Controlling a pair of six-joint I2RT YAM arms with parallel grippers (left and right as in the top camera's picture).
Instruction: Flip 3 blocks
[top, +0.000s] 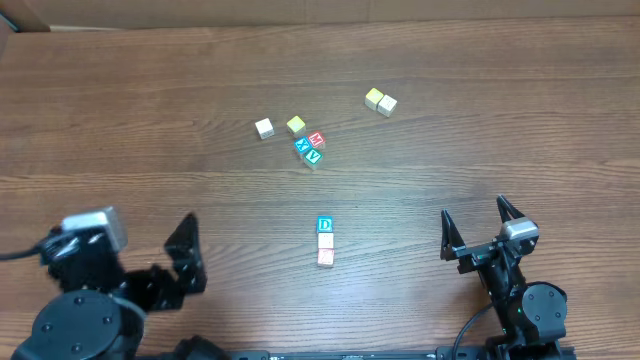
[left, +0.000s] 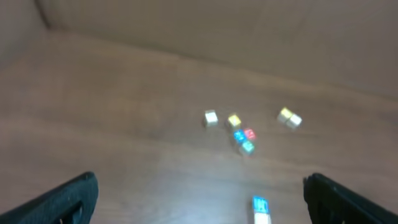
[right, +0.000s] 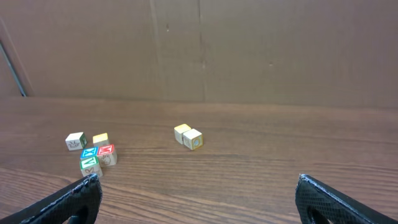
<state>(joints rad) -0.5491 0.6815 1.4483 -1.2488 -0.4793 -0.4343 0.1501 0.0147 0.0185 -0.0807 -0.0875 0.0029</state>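
Overhead view, item list.

1. Three blocks, task items. They sit in a short column on the desk, just toward 6 o'clock from its centre, between the two arms and well apart from both.
 - D block: blue top face, at the 12 o'clock end. It reads "D".
 - whitish block: in the middle, touching or nearly touching both neighbours. No writing can be made out.
 - red-lettered block: at the 6 o'clock end. The letter is too small to read.
 - Handling (judged): small, light and stiff, likely wood with smooth faces, so a block may slip or skid if pinched off-centre. The 3 and 9 o'clock side faces stand free on all three blocks, and these are the best places to grip.

2. Other cubes, toward 12 o'clock of the column.
 - X cube: blue.
 - V cube: green.
 - Red-faced cube: letter unclear.
 - Yellow-topped cube.
 - White cube.
 - Pale pair, toward 1 o'clock.

3. Left jaws, at 7 o'clock: spread fully wide, holding nothing.

4. Right jaws, at 4 o'clock: spread fully wide, holding nothing.
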